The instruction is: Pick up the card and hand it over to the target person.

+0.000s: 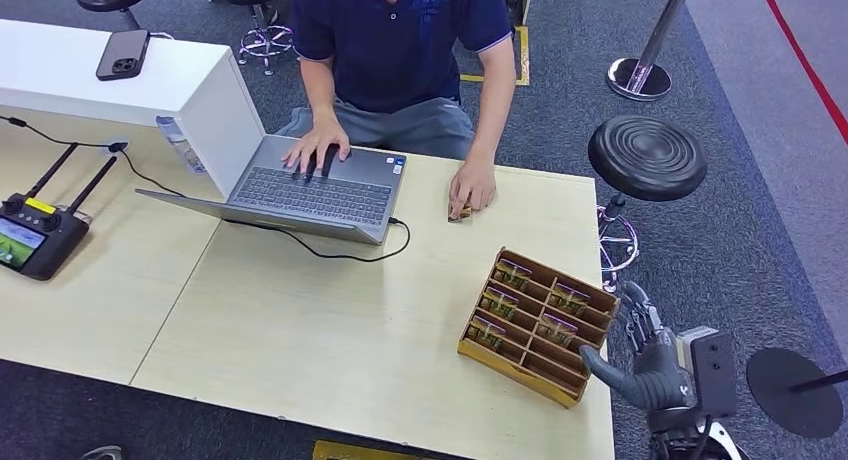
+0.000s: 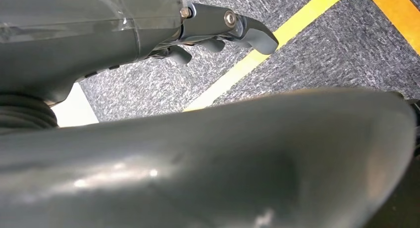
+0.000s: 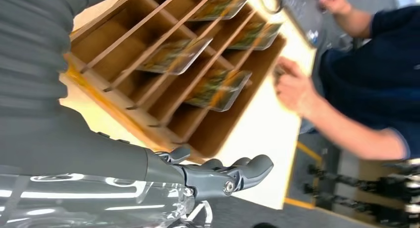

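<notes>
Use the wooden card rack (image 1: 540, 325) as your reference. The cards (image 1: 512, 275) sit in its slotted compartments, on the tabletop (image 1: 330, 330). Your right hand (image 1: 640, 365) hovers just beside the rack's near corner, fingers spread, holding nothing. Your left hand (image 2: 218, 32) hangs above grey carpet, fingers loosely apart, empty. Beyond the rack, the person (image 1: 400, 40) rests one hand (image 1: 472, 190) on the tabletop, the other on a laptop (image 1: 320, 185).

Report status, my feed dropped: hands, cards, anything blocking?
Right hand open beside wooden rack. Left hand empty, over floor. Cards slotted in rack. Nothing blocking.
</notes>
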Motion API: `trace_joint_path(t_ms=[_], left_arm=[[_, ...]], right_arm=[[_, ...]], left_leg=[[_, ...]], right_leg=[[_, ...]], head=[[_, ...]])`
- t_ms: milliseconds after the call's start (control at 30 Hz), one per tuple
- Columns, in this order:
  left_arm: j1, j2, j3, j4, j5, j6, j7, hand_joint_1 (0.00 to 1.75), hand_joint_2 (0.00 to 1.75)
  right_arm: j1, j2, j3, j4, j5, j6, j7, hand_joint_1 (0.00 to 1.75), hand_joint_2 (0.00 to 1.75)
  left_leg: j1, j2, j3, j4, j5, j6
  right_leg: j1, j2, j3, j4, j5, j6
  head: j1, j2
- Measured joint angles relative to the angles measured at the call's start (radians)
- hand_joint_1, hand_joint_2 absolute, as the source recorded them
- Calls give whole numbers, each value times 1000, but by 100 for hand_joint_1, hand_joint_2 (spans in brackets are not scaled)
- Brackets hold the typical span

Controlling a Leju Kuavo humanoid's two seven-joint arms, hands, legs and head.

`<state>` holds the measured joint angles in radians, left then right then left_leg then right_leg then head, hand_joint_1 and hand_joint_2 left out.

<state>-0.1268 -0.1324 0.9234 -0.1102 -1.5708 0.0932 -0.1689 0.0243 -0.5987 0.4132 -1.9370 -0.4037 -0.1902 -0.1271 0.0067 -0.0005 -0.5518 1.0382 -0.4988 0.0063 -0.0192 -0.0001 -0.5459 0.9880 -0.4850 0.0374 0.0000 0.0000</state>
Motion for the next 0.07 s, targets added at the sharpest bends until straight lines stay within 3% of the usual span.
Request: trace_joint_path(t_ms=[67], left_arm=[[-1, 0, -5, -1, 0, -4, 2, 0, 0]], right_arm=[[3, -12, -7, -17, -58, 53, -14, 0, 175]], left_leg=[[0, -1, 0, 1, 0, 0]], right_leg=[[0, -1, 0, 1, -1, 1]], head=[[0, 0]])
